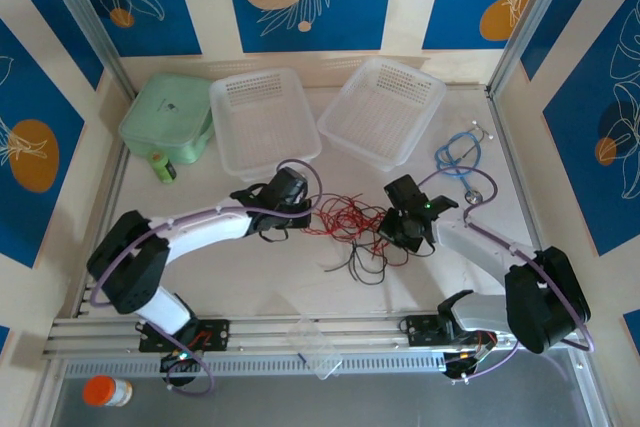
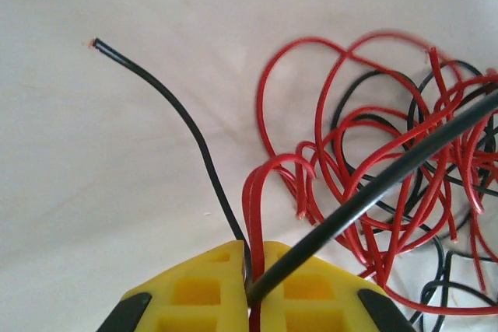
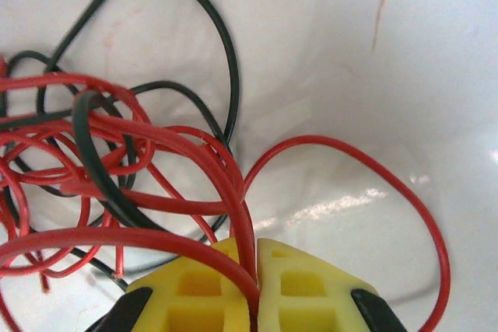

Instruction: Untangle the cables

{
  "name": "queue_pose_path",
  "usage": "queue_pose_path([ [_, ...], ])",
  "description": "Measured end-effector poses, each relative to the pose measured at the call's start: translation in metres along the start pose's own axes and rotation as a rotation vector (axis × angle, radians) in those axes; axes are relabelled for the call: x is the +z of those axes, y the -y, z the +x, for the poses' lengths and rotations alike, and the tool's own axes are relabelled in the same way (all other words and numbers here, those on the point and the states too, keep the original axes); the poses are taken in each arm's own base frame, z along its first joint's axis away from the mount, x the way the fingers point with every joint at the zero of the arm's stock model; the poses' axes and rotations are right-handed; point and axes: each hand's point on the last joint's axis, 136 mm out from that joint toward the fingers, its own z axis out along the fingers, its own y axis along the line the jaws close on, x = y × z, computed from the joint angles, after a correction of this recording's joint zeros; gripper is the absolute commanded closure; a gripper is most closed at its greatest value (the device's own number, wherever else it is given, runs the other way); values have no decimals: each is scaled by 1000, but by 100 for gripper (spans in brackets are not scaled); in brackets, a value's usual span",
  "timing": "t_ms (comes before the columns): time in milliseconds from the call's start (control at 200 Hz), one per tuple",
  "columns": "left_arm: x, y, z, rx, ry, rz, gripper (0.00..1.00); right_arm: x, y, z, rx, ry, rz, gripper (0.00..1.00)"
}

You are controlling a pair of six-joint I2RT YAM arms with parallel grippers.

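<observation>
cables (image 1: 350, 232) in a red-and-black tangle at mid-table, pinched from both sides.
left gripper (image 2: 250, 274) is closed on black and red strands at the tangle's left edge, with one loose black end trailing over the white table (image 1: 250, 277); right gripper (image 3: 255, 270) is closed on a red strand at the right edge. clear perforated trays (image 1: 265, 117) sit behind, a green lidded box (image 1: 165, 122) to their left, a light-blue looped cable (image 1: 460, 157) to the right.
</observation>
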Motion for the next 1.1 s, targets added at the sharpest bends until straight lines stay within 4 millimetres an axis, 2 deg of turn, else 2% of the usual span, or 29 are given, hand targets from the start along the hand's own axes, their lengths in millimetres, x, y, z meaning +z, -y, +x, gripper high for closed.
queue_pose_path([
  [120, -14, -18, 3, 10, 17, -73, 100, -12, -3, -8, -116, 23, 13, 100],
  [255, -18, -43, 14, 23, 1, -167, 100, -21, -2, -15, -209, 38, 51, 100],
  [415, -24, -70, 23, 41, -12, -279, 100, -14, 5, -16, -299, 15, 157, 100],
  [570, -32, -79, 21, 60, 4, -324, 94, -5, 7, -15, -377, -7, 255, 100],
  [675, -34, -81, 21, 60, 12, -326, 88, -5, 4, -13, -406, -14, 278, 85],
  [790, -33, -83, 25, 64, 3, -332, 84, -14, -4, -8, -423, -37, 260, 66],
  [830, -33, -84, 26, 67, -1, -334, 82, -20, -10, -5, -411, -47, 231, 60],
  [905, -32, -86, 28, 73, -6, -337, 80, -35, -25, -1, -387, -57, 152, 42],
  [970, -31, -86, 28, 76, -7, -335, 77, -52, -40, 2, -367, -57, 69, 33],
  [1015, -31, -85, 28, 76, -5, -331, 72, -61, -50, 5, -357, -61, 14, 29],
  [1100, -30, -83, 27, 84, -6, -321, 52, -68, -64, 14, -317, -86, -63, 27],
])
